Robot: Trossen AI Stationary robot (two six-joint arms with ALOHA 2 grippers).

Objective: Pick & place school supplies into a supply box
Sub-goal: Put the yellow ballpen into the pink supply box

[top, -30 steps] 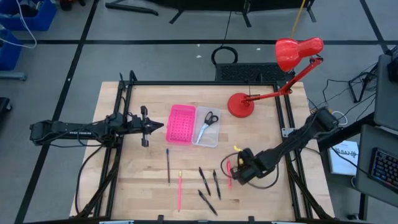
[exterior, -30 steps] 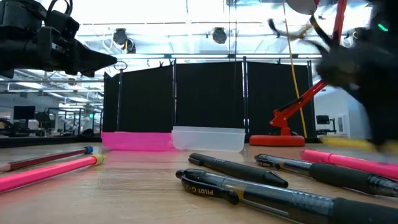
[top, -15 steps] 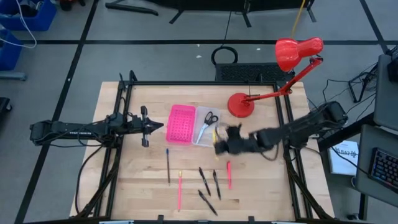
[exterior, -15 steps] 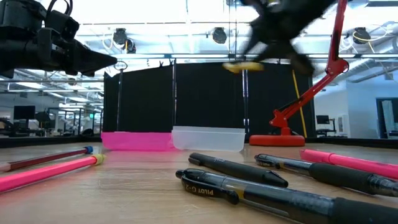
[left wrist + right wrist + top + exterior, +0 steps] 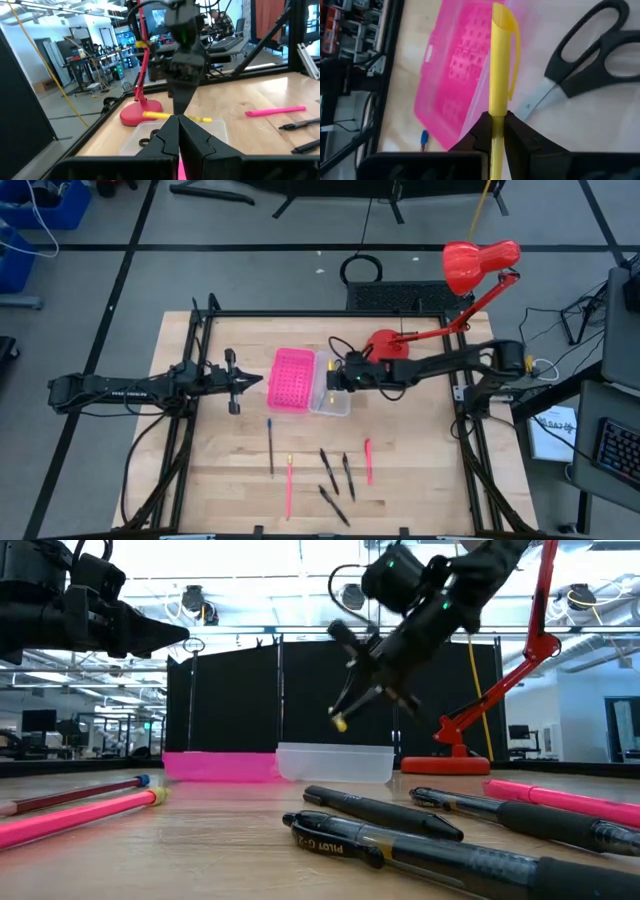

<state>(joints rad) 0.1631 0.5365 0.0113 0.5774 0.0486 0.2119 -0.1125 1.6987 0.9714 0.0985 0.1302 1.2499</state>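
My right gripper (image 5: pixel 331 375) is shut on a yellow pen (image 5: pixel 498 65) above the translucent supply box (image 5: pixel 334 402). Black-handled scissors (image 5: pixel 592 60) lie in the box. The pink perforated rectangle (image 5: pixel 291 378) lies against the box's left side. A dark red pencil with a blue end (image 5: pixel 270 445), a pink pencil (image 5: pixel 289 486), three black pens (image 5: pixel 330 472) and a pink pen (image 5: pixel 368 461) lie flat on the near part of the table. My left gripper (image 5: pixel 258 381) is shut and empty, held above the table left of the pink rectangle. My right gripper pinches the yellow pen's barrel (image 5: pixel 496 111) between its two fingers, some way back from the clip end. The fingers slant down from the table's right and lie across the pen. The pen is lifted clear over the box, about level.
A red desk lamp stands at the far right, its base (image 5: pixel 392 350) just behind my right arm and its head (image 5: pixel 480 265) beyond the table. A black metal frame (image 5: pixel 300 314) borders the table's far and side edges. Bare wood lies left of the pencils.
My right gripper has carried the yellow pen up from the near right of the table, by the pink pen, toward the far left, and now hangs over the supply box. The pen, level half a second ago, is still about level.
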